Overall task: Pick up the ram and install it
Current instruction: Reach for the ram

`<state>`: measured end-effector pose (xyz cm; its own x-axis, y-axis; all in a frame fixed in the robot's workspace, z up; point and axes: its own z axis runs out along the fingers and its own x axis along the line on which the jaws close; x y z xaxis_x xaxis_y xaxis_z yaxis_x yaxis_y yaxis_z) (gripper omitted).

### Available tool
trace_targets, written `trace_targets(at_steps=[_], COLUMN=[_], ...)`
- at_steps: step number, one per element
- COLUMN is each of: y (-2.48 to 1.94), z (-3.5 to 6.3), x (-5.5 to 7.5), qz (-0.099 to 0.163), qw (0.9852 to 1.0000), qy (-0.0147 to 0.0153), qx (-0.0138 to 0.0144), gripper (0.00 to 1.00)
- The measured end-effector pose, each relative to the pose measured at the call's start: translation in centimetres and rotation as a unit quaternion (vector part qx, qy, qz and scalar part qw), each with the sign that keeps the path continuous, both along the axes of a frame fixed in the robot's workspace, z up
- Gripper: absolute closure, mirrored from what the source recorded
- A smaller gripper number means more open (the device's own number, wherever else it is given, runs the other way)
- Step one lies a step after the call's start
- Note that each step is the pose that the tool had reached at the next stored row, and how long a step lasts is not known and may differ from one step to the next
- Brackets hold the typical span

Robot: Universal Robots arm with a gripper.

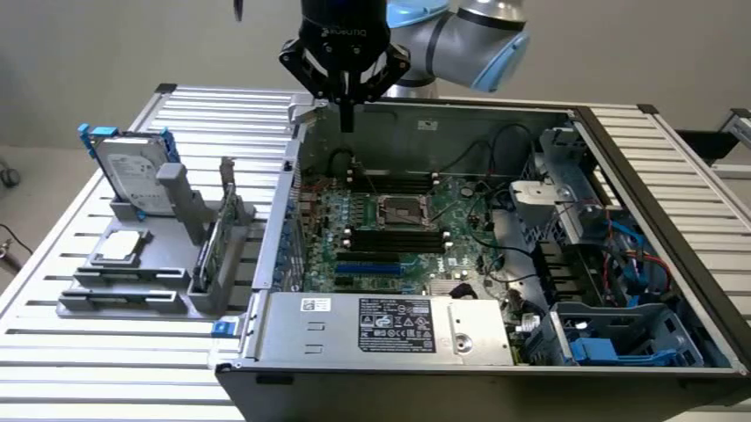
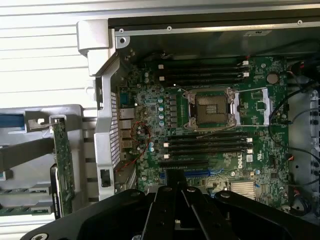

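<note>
One ram (image 2: 63, 165) stands in a holder (image 1: 153, 280), well apart from closed jaws.

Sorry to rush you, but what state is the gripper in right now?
Gripper: jaws shut, holding nothing, above the open computer case; the ram stands outside it.

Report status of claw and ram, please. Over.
Claw shut, empty, above open case. Ram standing in grey holder outside case, untouched. Case wall between them.
</note>
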<state>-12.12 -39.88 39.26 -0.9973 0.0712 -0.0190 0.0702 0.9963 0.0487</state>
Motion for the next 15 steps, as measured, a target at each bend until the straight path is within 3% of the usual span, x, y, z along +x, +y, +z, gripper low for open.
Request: trace_targets(at_steps=[4, 15], y=[-0.02, -0.54], z=[0.01, -0.03], x=[-0.5, -5.3], qz=[0.0, 0.001], qw=[1.0, 1.0], qy=[0.0001, 0.0], qx=[-0.0001, 0.0], gripper=[0.89, 0.89])
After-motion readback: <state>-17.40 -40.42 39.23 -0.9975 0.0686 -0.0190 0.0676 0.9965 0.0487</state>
